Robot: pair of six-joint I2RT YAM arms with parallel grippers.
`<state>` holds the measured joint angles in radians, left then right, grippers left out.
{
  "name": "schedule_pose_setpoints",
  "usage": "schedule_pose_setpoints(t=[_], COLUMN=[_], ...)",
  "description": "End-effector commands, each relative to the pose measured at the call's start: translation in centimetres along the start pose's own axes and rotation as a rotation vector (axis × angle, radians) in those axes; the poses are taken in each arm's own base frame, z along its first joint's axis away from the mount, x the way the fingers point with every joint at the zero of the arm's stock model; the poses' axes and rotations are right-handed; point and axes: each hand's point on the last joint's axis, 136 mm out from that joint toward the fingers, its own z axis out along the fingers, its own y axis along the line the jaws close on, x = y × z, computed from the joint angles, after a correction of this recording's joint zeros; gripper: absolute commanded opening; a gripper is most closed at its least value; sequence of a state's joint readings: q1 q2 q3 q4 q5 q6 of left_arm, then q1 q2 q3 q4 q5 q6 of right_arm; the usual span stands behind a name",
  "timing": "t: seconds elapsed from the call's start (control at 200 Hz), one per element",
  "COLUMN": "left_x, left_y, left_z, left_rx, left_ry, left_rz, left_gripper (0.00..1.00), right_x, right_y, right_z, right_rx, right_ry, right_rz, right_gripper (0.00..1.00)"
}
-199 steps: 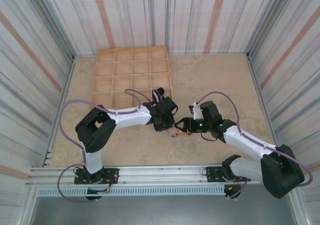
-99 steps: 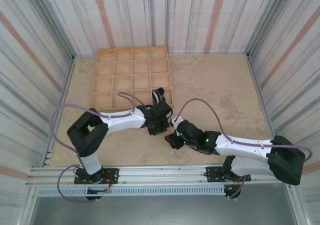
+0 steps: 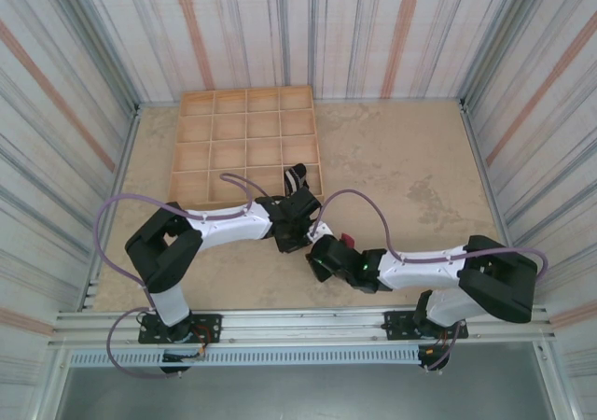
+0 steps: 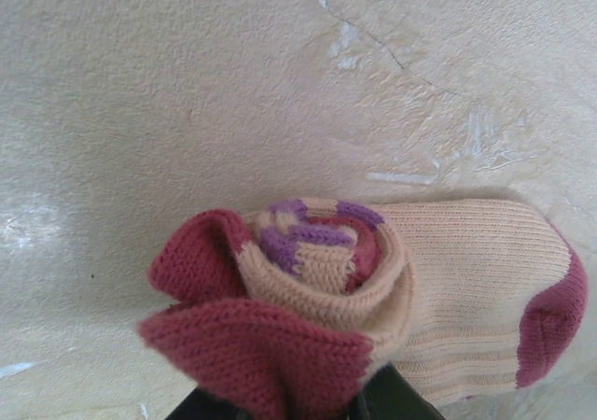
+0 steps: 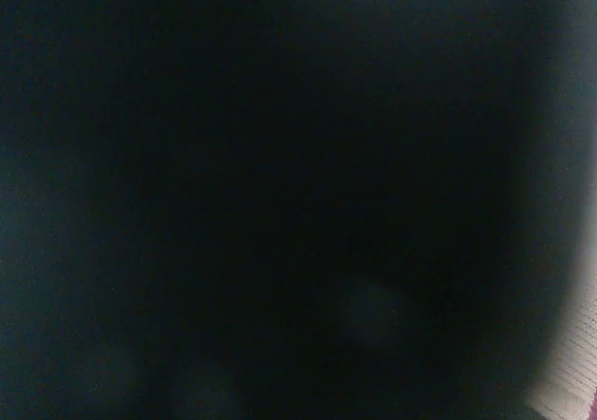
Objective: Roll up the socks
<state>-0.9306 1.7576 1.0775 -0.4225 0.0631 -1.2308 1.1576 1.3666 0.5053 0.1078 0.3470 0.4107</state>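
**Beige sock** (image 4: 466,271). Ribbed knit with dark red toe (image 4: 550,317), dark red cuff (image 4: 247,345) and purple-and-white stripes. Lies on the table (image 3: 401,159), towards its near edge and roughly midway between the two arm bases. Wound from the cuff end into a tight spiral, stripes showing in the centre of the coil. Foot part flat and unrolled, toe pointing away from the roll. Cuff flares loose on the near side of the roll.

**Left tool** (image 3: 297,240). Narrow, pinched on the rolled end of the beige sock. Dark fingers (image 4: 396,403) on either side of the red cuff in the left wrist view.

**Right tool** (image 3: 319,259). Sits just beside the left tool, on its near right, low over the sock. Wide or narrow: cannot tell, the right wrist view being dark and blurred. Sliver of pale ribbed fabric at that view's lower right corner.

**Wooden tray** (image 3: 247,145). Grid of square compartments, four by four. Stands at the far left of the table, its near right corner close to the left tool.

**Table.** Mottled beige surface.

**Walls** (image 3: 373,28). Striped panels on three sides.

**Cables** (image 3: 112,224). Purple, looping along each arm.
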Motion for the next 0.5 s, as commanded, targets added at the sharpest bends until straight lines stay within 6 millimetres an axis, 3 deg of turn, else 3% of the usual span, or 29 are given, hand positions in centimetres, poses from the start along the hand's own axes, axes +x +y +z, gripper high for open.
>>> schedule_pose_setpoints(t=[0.0,0.12,0.261,0.496], left_x=[1.1,0.9,0.8,0.5], left_y=[2.0,2.2,3.0,6.4], left_z=[0.9,0.9,0.9,-0.4], left_rx=[-0.071,-0.053,-0.056,-0.067], left_ry=[0.051,0.048,0.043,-0.029], left_rz=[-0.026,-0.05,-0.084,-0.185], left_gripper=[0.0,0.0,0.0,0.0], right_x=[-0.8,-0.7,-0.9,-2.1], right_y=[0.0,0.3,0.3,0.0], right_z=[0.1,0.0,-0.1,-1.6], right_rx=[0.02,0.0,-0.001,-0.068], right_ry=[-0.028,-0.028,-0.037,-0.072], right_rz=[0.031,0.044,0.046,0.081], right_gripper=[0.5,0.6,0.61,0.65])
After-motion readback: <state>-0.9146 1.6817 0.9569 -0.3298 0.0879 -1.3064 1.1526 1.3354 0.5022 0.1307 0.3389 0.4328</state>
